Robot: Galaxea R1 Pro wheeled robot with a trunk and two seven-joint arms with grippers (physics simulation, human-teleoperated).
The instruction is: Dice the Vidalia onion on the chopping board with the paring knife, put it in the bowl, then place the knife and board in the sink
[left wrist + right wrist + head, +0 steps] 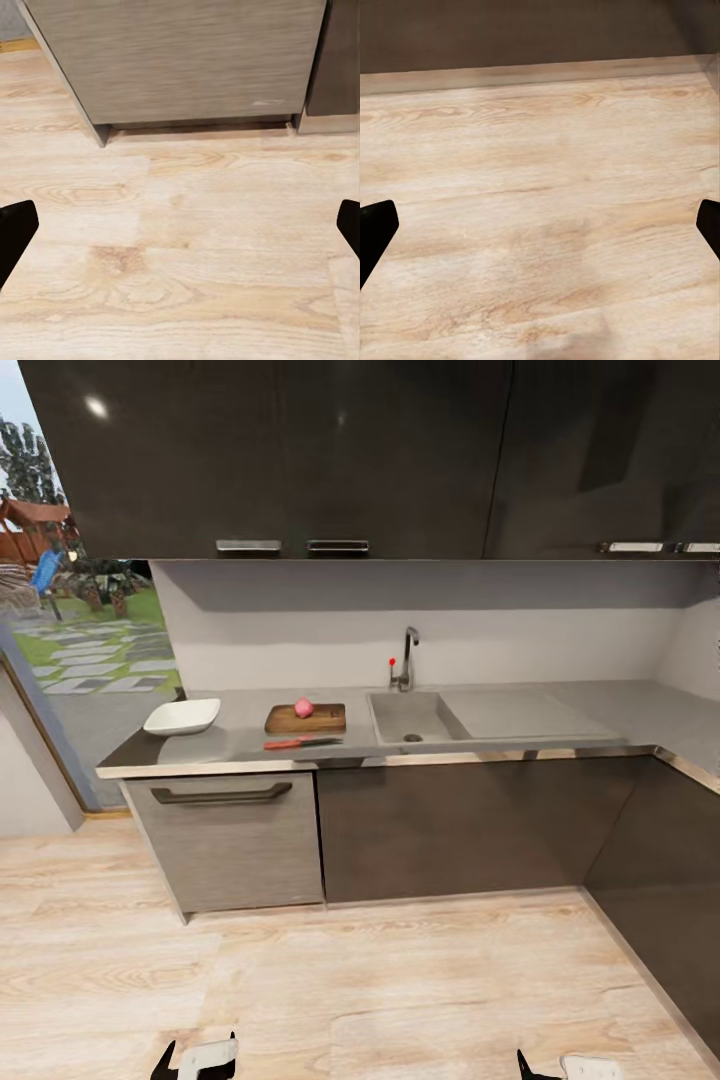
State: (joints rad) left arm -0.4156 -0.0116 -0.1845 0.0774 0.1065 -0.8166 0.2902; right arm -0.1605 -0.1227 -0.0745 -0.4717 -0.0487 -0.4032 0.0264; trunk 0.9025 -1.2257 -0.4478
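Your left gripper (180, 225): fingers (15, 232) spread wide, nothing between them. Pale wood-plank floor (187, 255) beneath. Beyond it, grey wood-grain cabinet front (180, 60), recessed toe-kick gap (202, 127) at its base. Darker cabinet (341, 60) just beside it at frame edge.

Head cam sits high and well back from the kitchen run, facing forward and slightly down: smooth grey glossy countertop (560, 712) across mid-frame, dark wall cabinets (300, 450) along the top, pale wood-plank floor (400, 980) filling the lower half. Left wrist cam is low and close, angled down at that floor (180, 247), with the light grey woodgrain cabinet front (180, 60) at frame top, the same panel (235, 850) seen centre-left in the head view. Right wrist cam looks down likewise at floor (540, 225) with a dark cabinet base (540, 34) along its top edge.
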